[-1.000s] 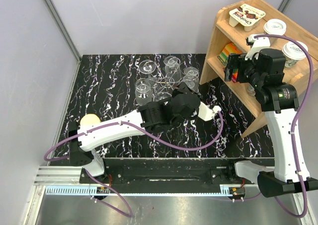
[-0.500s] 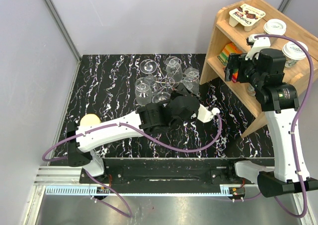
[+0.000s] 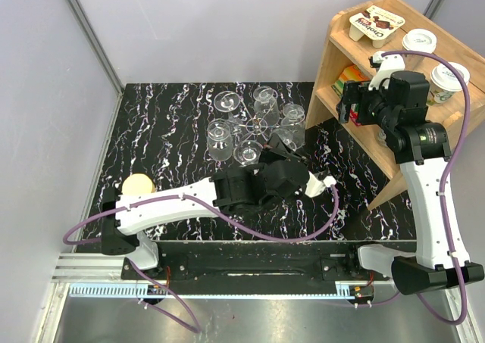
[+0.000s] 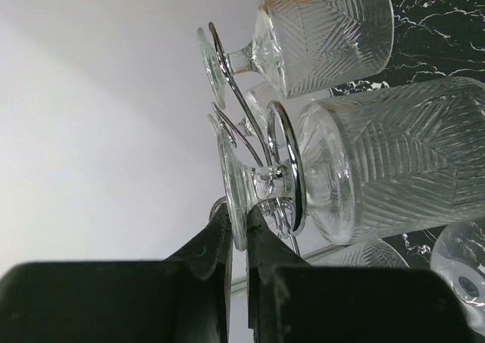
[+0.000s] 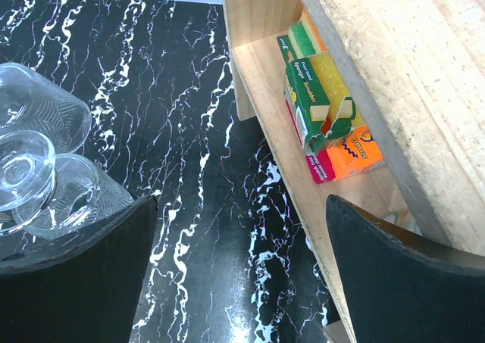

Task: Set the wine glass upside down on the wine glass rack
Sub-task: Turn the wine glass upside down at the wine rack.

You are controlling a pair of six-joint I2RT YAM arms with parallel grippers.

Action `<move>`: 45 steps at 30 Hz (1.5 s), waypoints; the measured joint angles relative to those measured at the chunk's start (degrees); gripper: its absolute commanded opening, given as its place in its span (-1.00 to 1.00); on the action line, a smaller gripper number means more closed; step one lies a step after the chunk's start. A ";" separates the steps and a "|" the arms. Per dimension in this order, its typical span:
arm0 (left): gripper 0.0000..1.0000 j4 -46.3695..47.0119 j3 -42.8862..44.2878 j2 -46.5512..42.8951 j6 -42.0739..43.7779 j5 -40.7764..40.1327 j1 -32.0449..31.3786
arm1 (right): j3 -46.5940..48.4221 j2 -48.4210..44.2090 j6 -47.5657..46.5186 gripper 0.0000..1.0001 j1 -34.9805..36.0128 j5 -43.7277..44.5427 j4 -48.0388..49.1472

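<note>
1. As your left gripper [image 4: 236, 226] clamps the rim of its foot, the wine glass [image 4: 394, 161] hangs in the wine glass rack [image 3: 256, 123], its stem seated in one of the chrome wire loops.
2. The glass's long axis runs across the left wrist view. The foot is at the left, edge-on between your fingertips [image 4: 214, 238], the stem is in the middle, and the ribbed bowl is at the right.
3. The bowl end points toward the black marbled table [image 3: 167, 131] and the foot points away from it. That puts the glass upside down, its axis close to upright with a slight lean.
4. Your left jaws stand almost closed, with only the thin glass foot between them.
5. A second ribbed glass [image 4: 326, 32] hangs just beside it on a neighbouring wire, pointing the same way. A third glass [image 4: 462, 275] shows in the lower right corner of that view.
6. Seen from overhead, glasses ring the rack's central post in the middle of the table, and your left arm reaches in from the near left. That view does not show which of these glasses is the gripped one.
7. Your right gripper [image 5: 241, 229] is raised beside the wooden shelf [image 5: 265, 93], well apart from the rack. Its fingers are spread wide with nothing between them, and sponge packs [image 5: 311, 101] stand on the shelf board beneath it.
</note>
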 measured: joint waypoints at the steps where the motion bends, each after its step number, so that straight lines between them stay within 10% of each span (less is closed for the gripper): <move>1: -1.00 0.04 -0.13 -0.11 0.00 -0.15 -0.15 | 0.00 0.00 0.00 0.95 0.00 -0.11 -0.02; 45: -1.00 -1.31 3.54 2.60 -4.57 3.13 -2.80 | -0.70 1.29 -0.26 0.95 0.00 -1.70 0.04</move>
